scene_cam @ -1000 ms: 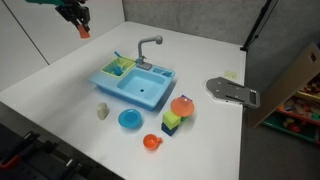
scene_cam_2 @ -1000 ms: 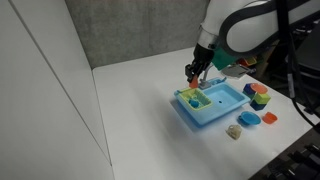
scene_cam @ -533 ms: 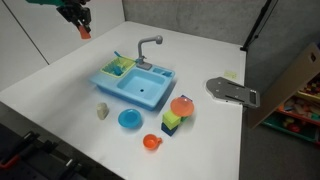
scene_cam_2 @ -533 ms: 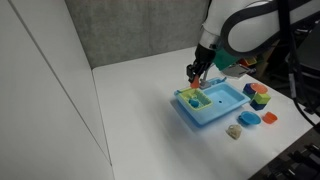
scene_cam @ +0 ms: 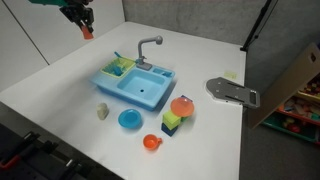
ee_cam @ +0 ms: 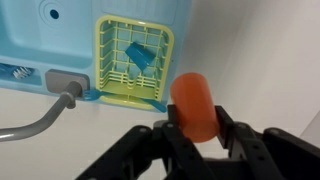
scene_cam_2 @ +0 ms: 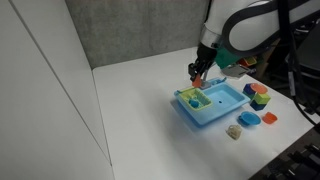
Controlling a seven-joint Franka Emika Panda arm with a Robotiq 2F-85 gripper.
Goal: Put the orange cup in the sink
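**Q:** Where is the orange cup?

**A:** In the wrist view, the orange cup (ee_cam: 194,105) sits just right of the lower centre. It is wedged between the 2 black fingers (ee_cam: 158,140) of the gripper (ee_cam: 195,128). The gripper is clenched on the cup's lower part, and the cup's rounded end pokes up past the fingertips.

**Q:** Is the cup in the sink?

**A:** No. In an exterior view, the light blue sink (scene_cam: 145,90) lies mid-frame on the white table (scene_cam: 50,90). The cup (scene_cam: 85,32) hangs in the air at the upper left of the frame, well apart from the basin. In an exterior view from another angle, the cup (scene_cam_2: 198,77) appears right of centre, just above the sink's far side.

**Q:** What lies around it?

**A:** In the wrist view, a yellow-green rack (ee_cam: 160,85) fills the upper centre, with a small blue piece (ee_cam: 139,56) lying inside it. The grey faucet (ee_cam: 65,82) is at the left edge. In an exterior view, 3 things sit lower in the frame than the sink:
- a round blue plate (scene_cam: 130,119)
- an orange-red mug (scene_cam: 151,142)
- a salmon-red round piece (scene_cam: 182,106)
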